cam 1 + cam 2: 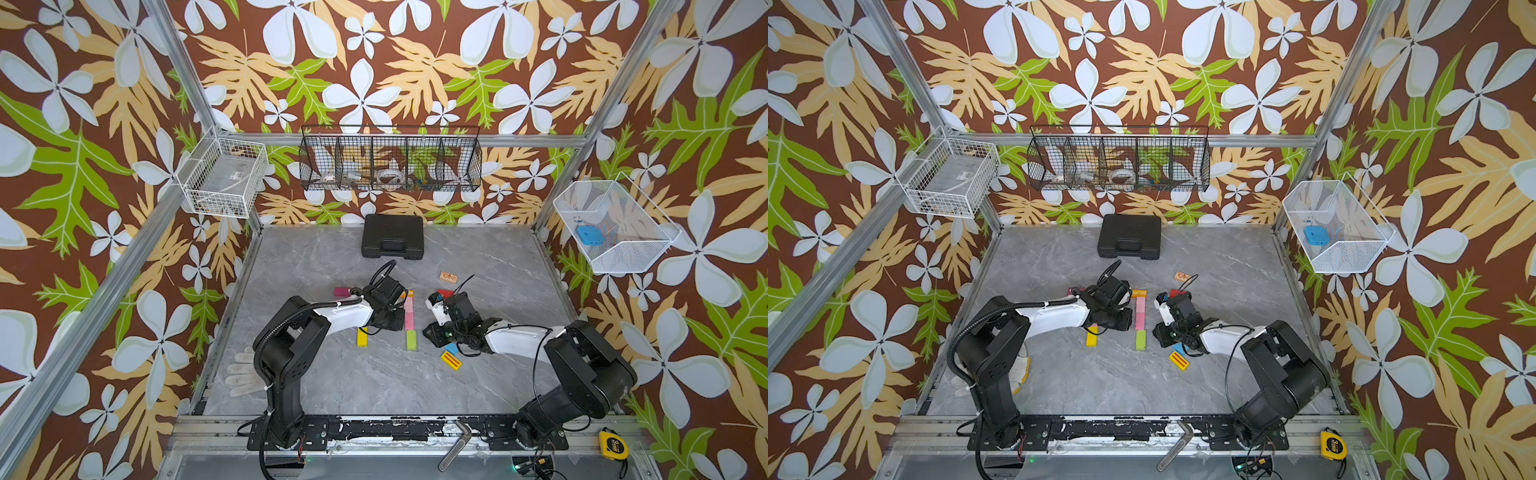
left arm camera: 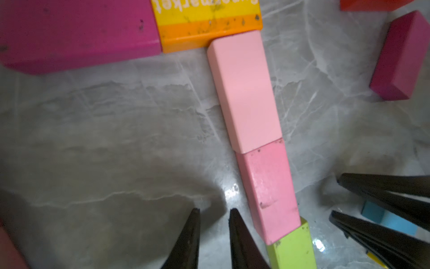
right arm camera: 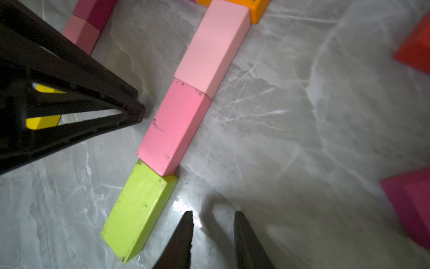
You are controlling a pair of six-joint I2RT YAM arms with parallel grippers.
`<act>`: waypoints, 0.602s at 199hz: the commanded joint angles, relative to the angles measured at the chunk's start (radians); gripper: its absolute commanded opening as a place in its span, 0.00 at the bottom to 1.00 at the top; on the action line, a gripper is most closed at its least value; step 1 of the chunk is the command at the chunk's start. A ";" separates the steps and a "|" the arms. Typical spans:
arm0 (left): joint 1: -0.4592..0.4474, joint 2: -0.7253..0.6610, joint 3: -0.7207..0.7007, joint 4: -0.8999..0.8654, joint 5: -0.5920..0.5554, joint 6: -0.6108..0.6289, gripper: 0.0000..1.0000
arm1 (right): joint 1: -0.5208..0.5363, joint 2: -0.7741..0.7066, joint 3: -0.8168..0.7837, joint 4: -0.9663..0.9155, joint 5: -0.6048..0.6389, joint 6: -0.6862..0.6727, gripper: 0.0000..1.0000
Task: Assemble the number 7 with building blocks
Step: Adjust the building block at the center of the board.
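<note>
On table (image 1: 353,374), pink-green block column (image 1: 409,319) front-to-back

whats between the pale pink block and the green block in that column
A darker pink block, end to end with the pale pink block and the green block; both wrist views show it.

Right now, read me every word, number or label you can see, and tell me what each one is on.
"market": the end of a white word, upside down and cut off by the picture's edge, on the yellow and orange block in the left wrist view.
Too small to read: the print on the plain wood block; the face of the yellow tape measure; the label in the white wire basket.
Nothing else shows text.
</note>
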 commanded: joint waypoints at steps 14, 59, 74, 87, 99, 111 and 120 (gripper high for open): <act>-0.002 -0.023 -0.019 -0.022 0.006 0.021 0.24 | 0.020 0.006 -0.001 0.006 0.005 0.006 0.30; -0.013 -0.078 -0.071 -0.020 0.027 0.052 0.24 | 0.051 0.017 0.003 -0.008 0.021 0.013 0.30; -0.024 -0.082 -0.078 -0.021 0.035 0.058 0.24 | 0.053 0.014 0.001 -0.020 0.035 0.023 0.29; -0.038 -0.082 -0.078 -0.022 0.037 0.059 0.24 | 0.053 0.008 -0.001 -0.032 0.047 0.033 0.28; -0.047 -0.084 -0.082 -0.018 0.035 0.052 0.24 | 0.055 -0.006 -0.010 -0.038 0.058 0.045 0.27; -0.052 -0.085 -0.086 -0.010 0.036 0.042 0.24 | 0.056 -0.018 -0.017 -0.049 0.070 0.058 0.26; -0.054 -0.086 -0.088 -0.005 0.037 0.037 0.24 | 0.058 -0.027 -0.020 -0.060 0.073 0.067 0.26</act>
